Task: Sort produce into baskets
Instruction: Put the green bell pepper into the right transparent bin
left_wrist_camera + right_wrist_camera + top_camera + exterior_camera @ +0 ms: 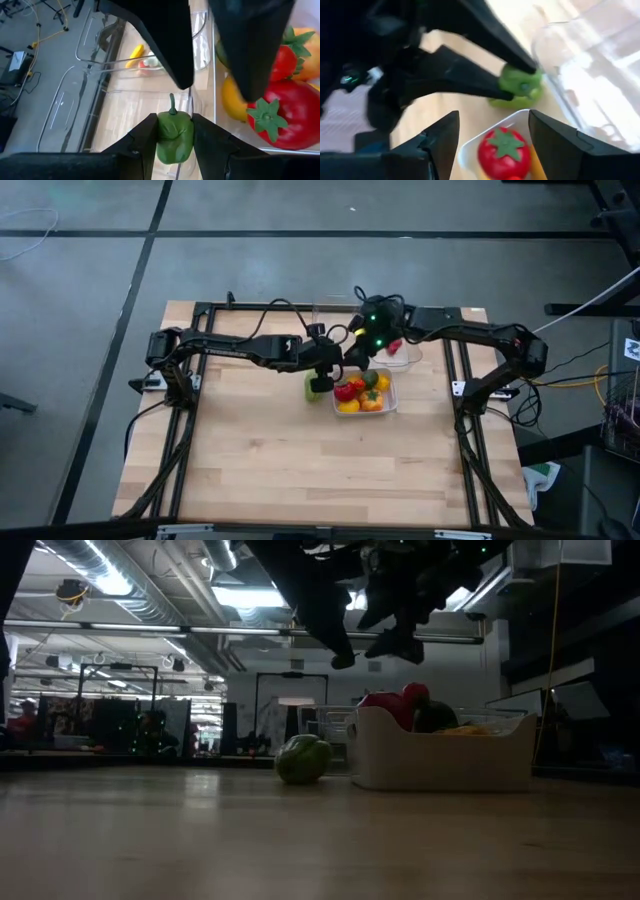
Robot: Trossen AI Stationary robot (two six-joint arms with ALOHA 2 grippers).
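Observation:
A green pepper (303, 759) lies on the wooden table just left of the whitish basket (440, 760), which holds red, yellow and orange produce (362, 392). My left gripper (343, 660) hangs above the pepper, its fingers a little apart with nothing between them. In the left wrist view the pepper (175, 137) shows through that gap. My right gripper (494, 114) is open and empty, close by and above the whitish basket's far end (365, 375); a red tomato (505, 147) shows beyond its fingers.
Two clear baskets stand at the far side: one (405, 358) behind the whitish basket holds a red piece, the other (330, 315) is farther left. In the left wrist view a yellow piece (135, 52) lies in a clear basket. Bare wood stretches toward the near edge (320, 480).

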